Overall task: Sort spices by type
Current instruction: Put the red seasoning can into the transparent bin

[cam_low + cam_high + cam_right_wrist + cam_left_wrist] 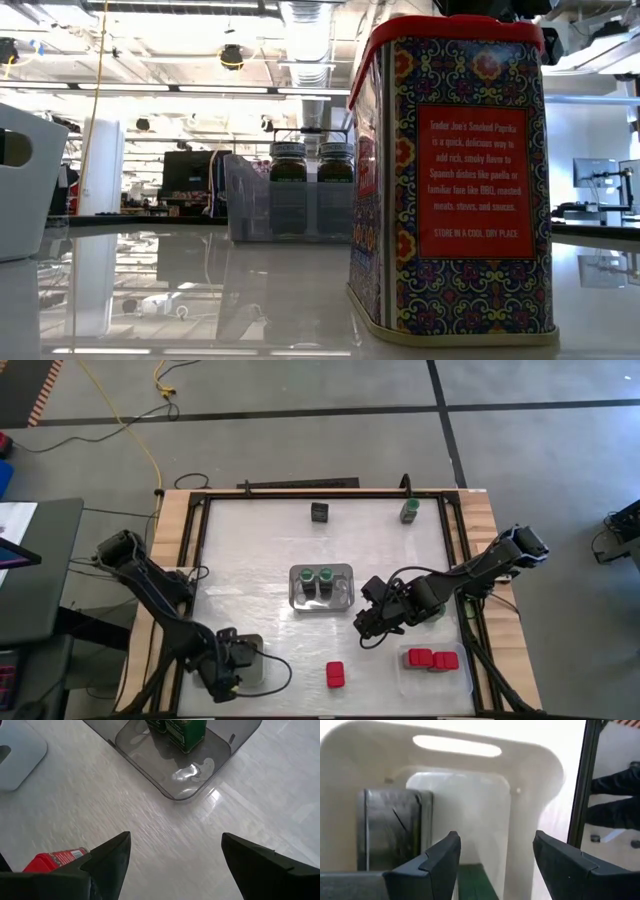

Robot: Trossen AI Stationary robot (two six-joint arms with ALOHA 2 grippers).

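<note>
In the high view, two green-lidded jars [318,576] stand in a clear tray [343,600] at the table's centre. A lone red-topped tin [336,675] stands near the front edge and fills the low view [450,180]. More red tins [431,658] sit in a tray at the right front. A dark container [320,512] and a green-lidded jar [409,510] stand near the far edge. My left gripper [222,670] [495,845] is open at a white tray [530,780] that holds a dark box [395,830]. My right gripper [365,625] [175,845] is open above bare table, between the clear tray [175,785] and the red tin [55,860].
A dark frame [300,488] runs along the table's far and side edges. The white tray [252,650] sits at the left front. Open table surface lies between the clear tray and the far edge. Cables trail over the floor beyond the table.
</note>
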